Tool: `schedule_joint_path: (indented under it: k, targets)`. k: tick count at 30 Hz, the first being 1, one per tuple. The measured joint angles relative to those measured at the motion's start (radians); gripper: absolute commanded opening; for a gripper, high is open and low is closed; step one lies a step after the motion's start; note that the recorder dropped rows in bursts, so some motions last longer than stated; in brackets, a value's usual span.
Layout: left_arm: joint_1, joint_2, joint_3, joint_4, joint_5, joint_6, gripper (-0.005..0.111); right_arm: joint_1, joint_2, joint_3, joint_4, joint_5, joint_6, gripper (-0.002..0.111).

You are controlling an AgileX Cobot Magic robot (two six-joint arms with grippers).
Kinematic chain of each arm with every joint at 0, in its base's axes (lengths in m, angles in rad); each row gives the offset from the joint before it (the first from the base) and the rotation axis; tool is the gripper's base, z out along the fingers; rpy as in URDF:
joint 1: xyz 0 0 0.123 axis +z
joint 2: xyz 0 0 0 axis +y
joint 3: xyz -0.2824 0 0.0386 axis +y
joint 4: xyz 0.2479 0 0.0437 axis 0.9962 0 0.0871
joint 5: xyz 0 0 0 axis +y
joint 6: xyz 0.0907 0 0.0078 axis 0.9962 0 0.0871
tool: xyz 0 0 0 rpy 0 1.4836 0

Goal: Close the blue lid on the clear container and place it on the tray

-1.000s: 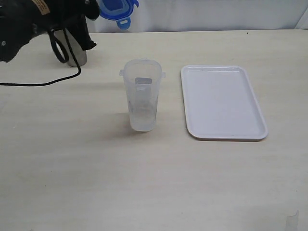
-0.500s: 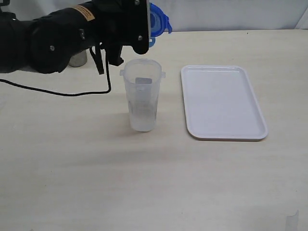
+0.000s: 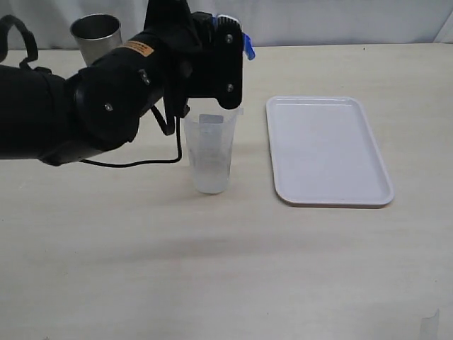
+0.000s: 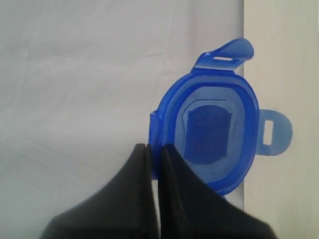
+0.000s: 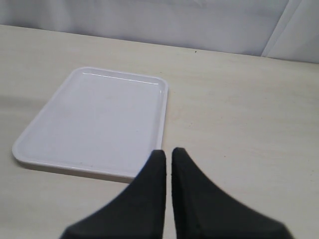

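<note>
My left gripper [image 4: 153, 147], clenched on the lid [image 4: 214, 144], has swung in from the left to just above the container [image 3: 210, 159], ready for capping, while my right gripper [image 5: 168, 152] waits shut and empty near the tray [image 3: 329, 149].

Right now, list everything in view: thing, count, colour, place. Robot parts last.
blue lid: 1, blue, pinched in the left gripper, up by the top of the clear container, not on it
clear container: 1, translucent, upright on the table, left of the tray
tray: 1, white, flat on the table
steel cup: 1, grey, back left of the table
table: 1, pale wood-look
cable: 1, black, hanging under the left arm
left gripper: 1, black, shut on the blue lid
right gripper: 1, black, shut, holding nothing, near the tray
</note>
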Motion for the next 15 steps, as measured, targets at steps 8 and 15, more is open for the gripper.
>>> schedule_joint_path:
  k: [8, 15]
  targets:
    - [-0.096, 0.000, 0.005, -0.131, -0.085, 0.000, 0.000, 0.000, 0.000, 0.000, 0.000, 0.000, 0.000, 0.004]
    - [-0.117, -0.004, 0.081, -0.151, -0.183, 0.000, 0.000, 0.000, 0.000, 0.000, 0.000, 0.000, 0.000, 0.004]
